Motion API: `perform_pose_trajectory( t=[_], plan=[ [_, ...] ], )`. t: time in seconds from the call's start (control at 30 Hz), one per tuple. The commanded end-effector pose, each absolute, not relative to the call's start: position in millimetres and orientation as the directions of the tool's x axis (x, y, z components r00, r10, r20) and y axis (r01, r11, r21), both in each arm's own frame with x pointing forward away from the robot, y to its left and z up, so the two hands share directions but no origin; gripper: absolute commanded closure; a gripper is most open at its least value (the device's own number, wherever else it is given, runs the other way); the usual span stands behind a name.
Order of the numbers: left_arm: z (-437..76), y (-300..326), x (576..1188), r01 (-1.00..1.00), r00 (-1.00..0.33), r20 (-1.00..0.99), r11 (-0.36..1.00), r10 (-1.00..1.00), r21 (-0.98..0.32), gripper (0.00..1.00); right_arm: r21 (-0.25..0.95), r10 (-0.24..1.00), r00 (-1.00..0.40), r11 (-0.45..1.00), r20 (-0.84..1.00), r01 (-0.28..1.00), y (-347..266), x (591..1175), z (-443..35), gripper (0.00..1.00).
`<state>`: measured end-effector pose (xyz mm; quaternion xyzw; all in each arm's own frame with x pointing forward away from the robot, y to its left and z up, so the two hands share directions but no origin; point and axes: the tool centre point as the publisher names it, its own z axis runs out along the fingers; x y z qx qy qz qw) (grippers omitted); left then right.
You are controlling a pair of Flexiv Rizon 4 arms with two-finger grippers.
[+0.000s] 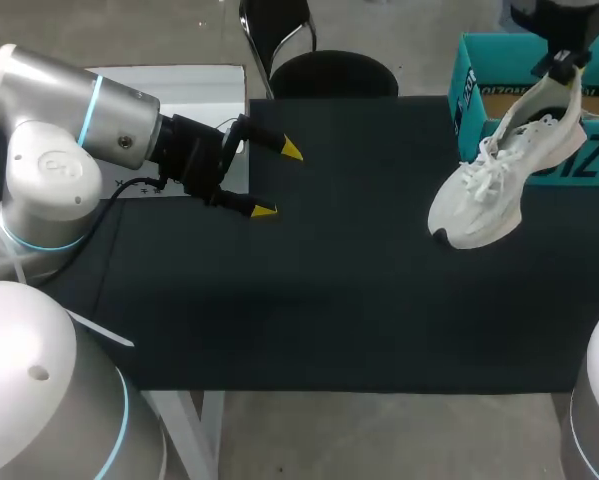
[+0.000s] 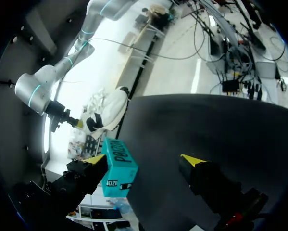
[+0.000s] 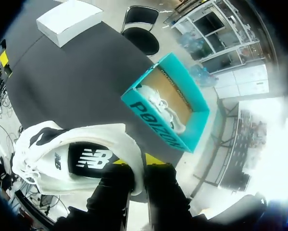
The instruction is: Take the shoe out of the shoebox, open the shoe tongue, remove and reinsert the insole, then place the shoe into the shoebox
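A white shoe (image 1: 494, 180) hangs toe-down above the table's right side, just in front of the open teal shoebox (image 1: 479, 85). My right gripper (image 1: 565, 66) is shut on its heel. In the right wrist view the heel collar of the shoe (image 3: 71, 156) sits pinched in the right gripper (image 3: 136, 164), and the shoebox (image 3: 156, 118) below holds another white shoe (image 3: 160, 103). My left gripper (image 1: 277, 180) stands open and empty over the table's left half, pointing right. Ahead of the left gripper (image 2: 144, 160) I see the shoebox (image 2: 118, 166) and the hanging shoe (image 2: 107, 110).
A white box (image 1: 194, 85) lies at the back left, behind my left arm; it also shows as the white box (image 3: 69, 19) in the right wrist view. The black tabletop (image 1: 329, 300) spreads between the two arms.
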<state>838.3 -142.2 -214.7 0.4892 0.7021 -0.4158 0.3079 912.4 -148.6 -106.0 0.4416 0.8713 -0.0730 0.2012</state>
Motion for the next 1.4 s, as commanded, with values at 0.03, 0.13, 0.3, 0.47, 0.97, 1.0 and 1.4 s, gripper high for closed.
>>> perform_pose_trajectory(
  t=[0.03,0.13,0.3,0.47,0.97,1.0,1.4],
  plan=[
    [-214.3,-142.6,838.6,0.943,-0.331,-0.838,0.176,0.434,-0.281,0.0,0.076,0.934,-0.28,0.303,-0.221,0.95,-170.0,951.0,-98.9,1.0],
    [-214.3,-142.6,838.6,0.943,-0.331,-0.838,0.176,0.434,-0.281,0.0,0.101,0.963,-0.156,0.181,-0.218,0.978,-179.8,975.9,-91.3,1.0],
    [-214.3,-142.6,838.6,0.943,-0.331,-0.838,0.176,0.434,-0.281,0.0,0.1,0.969,-0.008,0.034,-0.246,0.994,-205.0,1024.2,-94.5,1.0],
    [-214.3,-142.6,838.6,0.943,-0.331,-0.838,0.176,0.434,-0.281,0.0,0.115,0.957,0.144,-0.118,-0.252,0.986,-240.6,1060.5,-103.4,1.0],
    [-214.3,-142.6,838.6,0.943,-0.331,-0.838,0.176,0.434,-0.281,0.0,0.166,0.864,0.392,-0.356,-0.316,0.92,-333.1,1076.8,-119.9,1.0],
    [-214.3,-142.6,838.6,0.943,-0.331,-0.838,0.176,0.434,-0.281,0.0,0.167,0.865,0.396,-0.36,-0.309,0.918,-334.7,1075.7,-120.3,1.0],
    [-214.3,-142.6,838.6,0.943,-0.331,-0.838,0.176,0.434,-0.281,0.0,0.156,0.867,0.391,-0.359,-0.31,0.92,-333.4,1073.6,-119.6,1.0]
  ],
)
